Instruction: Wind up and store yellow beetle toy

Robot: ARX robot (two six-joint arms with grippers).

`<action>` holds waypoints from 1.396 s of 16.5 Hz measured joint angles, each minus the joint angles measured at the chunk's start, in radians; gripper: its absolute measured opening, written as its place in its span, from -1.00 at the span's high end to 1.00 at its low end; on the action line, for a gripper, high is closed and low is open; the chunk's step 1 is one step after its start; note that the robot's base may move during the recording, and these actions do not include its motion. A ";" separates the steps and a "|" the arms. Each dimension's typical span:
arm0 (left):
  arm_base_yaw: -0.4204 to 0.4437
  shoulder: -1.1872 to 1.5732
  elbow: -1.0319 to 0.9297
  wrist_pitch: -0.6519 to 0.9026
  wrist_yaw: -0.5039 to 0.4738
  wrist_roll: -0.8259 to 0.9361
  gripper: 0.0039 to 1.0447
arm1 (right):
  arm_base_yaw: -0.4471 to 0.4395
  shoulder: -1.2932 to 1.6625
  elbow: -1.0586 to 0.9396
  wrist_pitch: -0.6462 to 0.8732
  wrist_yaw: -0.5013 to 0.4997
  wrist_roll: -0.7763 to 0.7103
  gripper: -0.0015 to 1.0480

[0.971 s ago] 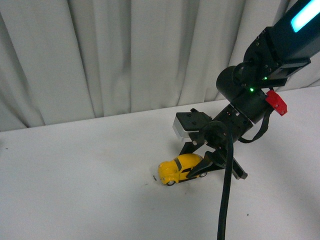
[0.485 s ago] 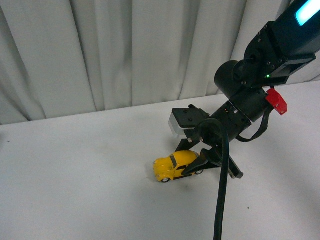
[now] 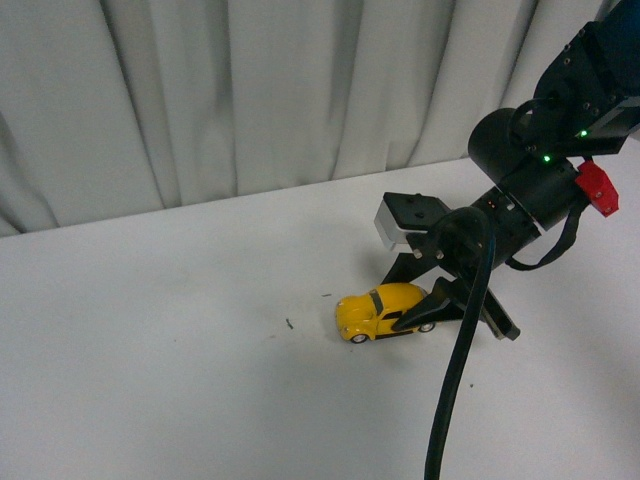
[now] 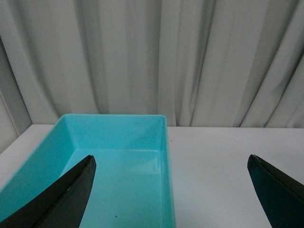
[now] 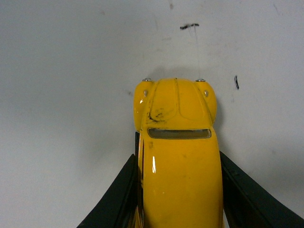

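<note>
Yellow beetle toy (image 3: 383, 312) sits on the white table (image 3: 150, 350) just right of centre in the front view, my right claw (image 3: 420, 300) pinching its back end, left claw (image 4: 171, 161) wide open.

Flat, even light fills the front view, leaving the white table (image 3: 150, 400) bright and the car (image 3: 385, 308) with only a thin, soft shadow, and a faint grain lies over everything. In the right wrist close-up, small white glints sit on the car's glossy roof. In the left wrist view, the fingers (image 4: 61, 194) of the left gripper (image 4: 171, 160) are dark, soft-edged silhouettes before an evenly lit bin (image 4: 118, 133).
</note>
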 joint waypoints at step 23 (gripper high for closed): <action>0.000 0.000 0.000 0.000 0.000 0.000 -0.88 | -0.258 -0.074 -0.150 -0.076 0.140 -0.163 -0.89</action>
